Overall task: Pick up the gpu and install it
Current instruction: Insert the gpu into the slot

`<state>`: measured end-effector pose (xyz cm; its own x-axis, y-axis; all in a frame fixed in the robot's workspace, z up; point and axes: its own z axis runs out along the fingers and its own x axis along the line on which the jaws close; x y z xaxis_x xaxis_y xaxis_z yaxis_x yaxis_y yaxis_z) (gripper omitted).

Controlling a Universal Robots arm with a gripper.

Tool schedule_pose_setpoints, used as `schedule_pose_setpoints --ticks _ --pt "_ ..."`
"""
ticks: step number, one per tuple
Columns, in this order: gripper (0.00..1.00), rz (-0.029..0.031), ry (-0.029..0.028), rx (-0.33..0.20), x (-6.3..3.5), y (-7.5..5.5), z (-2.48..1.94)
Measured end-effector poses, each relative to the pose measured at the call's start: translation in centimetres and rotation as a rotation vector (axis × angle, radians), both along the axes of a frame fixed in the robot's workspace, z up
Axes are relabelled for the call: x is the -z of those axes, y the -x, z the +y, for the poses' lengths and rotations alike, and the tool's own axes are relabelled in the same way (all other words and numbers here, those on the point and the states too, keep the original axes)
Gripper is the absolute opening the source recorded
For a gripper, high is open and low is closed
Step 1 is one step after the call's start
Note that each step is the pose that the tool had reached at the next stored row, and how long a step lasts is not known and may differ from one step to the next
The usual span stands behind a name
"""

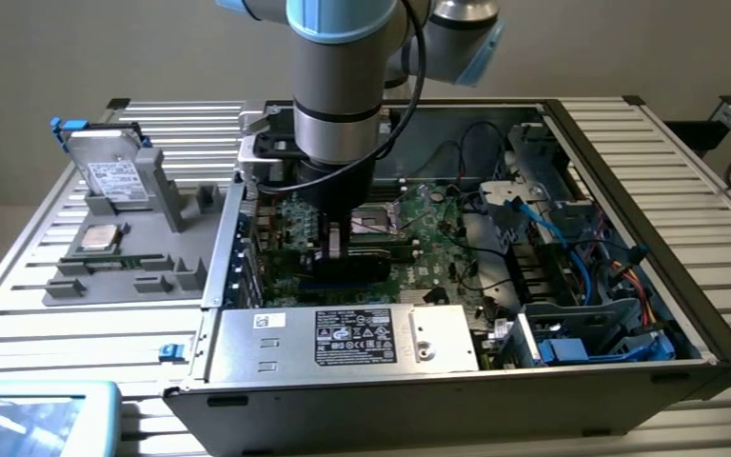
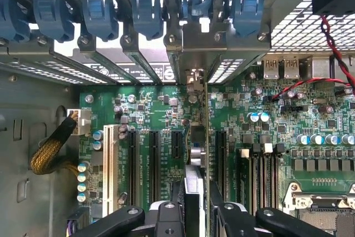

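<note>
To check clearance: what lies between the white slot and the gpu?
In the wrist view, three black slots lie between the white slot and the gpu.

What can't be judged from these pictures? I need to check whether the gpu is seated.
- The gpu's lower edge and its slot: in the wrist view the card is edge-on and hides the slot.
- The gpu in the exterior view: the arm and tool cover its top edge.
- The bracket's fit at the rear opening: too small to tell.
</note>
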<state>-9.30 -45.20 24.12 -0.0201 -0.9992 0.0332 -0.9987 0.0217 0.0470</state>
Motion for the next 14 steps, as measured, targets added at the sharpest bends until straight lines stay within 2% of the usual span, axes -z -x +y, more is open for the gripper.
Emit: schedule_pose_setpoints --ticks 10,13,14 --pt "0.28 0.0 -0.002 0.0 0.01 0.25 -0.01" --pt "0.28 0.0 -0.0086 -0.001 0.01 0.26 -0.19" --pt "0.28 -0.0001 -0.0091 0.0 0.01 0.26 -0.19"
